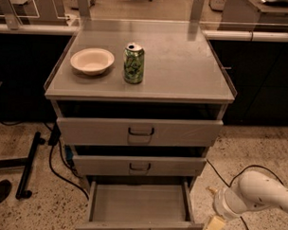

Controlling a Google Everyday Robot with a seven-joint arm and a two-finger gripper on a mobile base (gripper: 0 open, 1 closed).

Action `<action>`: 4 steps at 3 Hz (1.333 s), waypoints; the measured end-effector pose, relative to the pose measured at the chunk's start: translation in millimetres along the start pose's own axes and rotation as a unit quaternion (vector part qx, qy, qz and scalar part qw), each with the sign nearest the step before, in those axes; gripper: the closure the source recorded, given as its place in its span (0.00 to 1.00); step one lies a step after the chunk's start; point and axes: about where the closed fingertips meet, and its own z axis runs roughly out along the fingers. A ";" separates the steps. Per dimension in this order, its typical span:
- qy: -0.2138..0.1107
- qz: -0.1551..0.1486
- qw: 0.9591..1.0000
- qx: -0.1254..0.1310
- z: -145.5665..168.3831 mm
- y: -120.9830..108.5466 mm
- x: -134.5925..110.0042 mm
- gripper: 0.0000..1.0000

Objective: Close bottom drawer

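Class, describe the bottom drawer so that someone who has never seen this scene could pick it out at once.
Find the grey cabinet with a bowl and can on top. Of its three drawers, the bottom drawer is the lowest, with the gripper by its right front corner. Unlike the top drawer and middle drawer, it is pulled far out, showing its shallow tray.

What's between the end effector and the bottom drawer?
Only bare floor, in the camera view: the end effector hangs just right of the open bottom drawer's front corner.
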 end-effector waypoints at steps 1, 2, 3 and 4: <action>0.000 0.003 1.000 0.001 43.5 -10.9 13.5 0.00; -0.011 0.013 1.000 0.002 98.0 -19.8 37.2 0.00; -0.028 0.028 0.999 -0.005 146.4 -17.9 64.2 0.00; -0.045 0.043 0.998 -0.013 182.6 -10.0 91.3 0.20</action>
